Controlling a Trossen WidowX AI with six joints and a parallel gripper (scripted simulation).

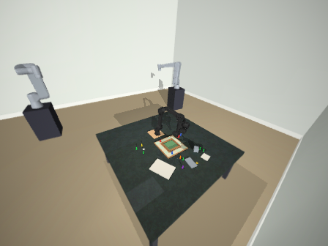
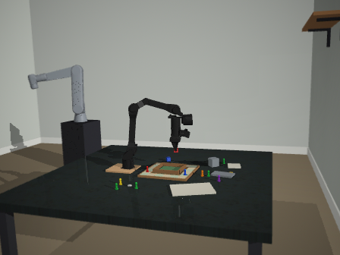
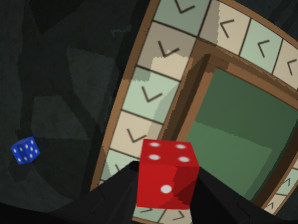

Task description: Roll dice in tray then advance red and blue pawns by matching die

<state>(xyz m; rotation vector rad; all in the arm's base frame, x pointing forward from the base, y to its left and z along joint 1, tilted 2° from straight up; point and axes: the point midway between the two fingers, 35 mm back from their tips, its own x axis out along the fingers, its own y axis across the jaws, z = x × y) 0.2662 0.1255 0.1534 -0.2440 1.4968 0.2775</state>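
My gripper (image 3: 165,171) (image 2: 175,150) is shut on the red die (image 3: 166,172) (image 2: 175,150) and holds it in the air over the back edge of the game board (image 2: 146,175) (image 1: 159,150) (image 3: 143,96). The board has a ring of arrow squares around a green tray (image 3: 236,139) (image 2: 168,167) (image 1: 170,144). The blue die (image 3: 25,151) (image 2: 168,159) lies on the table behind the board. The red pawn (image 2: 147,168) (image 1: 160,140) stands on the board's left side. The blue pawn (image 2: 184,171) (image 1: 172,151) stands on the board's front right side.
Spare pawns stand left (image 2: 120,181) and right (image 2: 208,173) of the board. A grey cube (image 2: 213,162), a grey slab (image 2: 223,174), a small card (image 2: 234,165) and a large pale sheet (image 2: 192,188) lie on the table. The arm's base sits on a wooden plate (image 2: 114,169).
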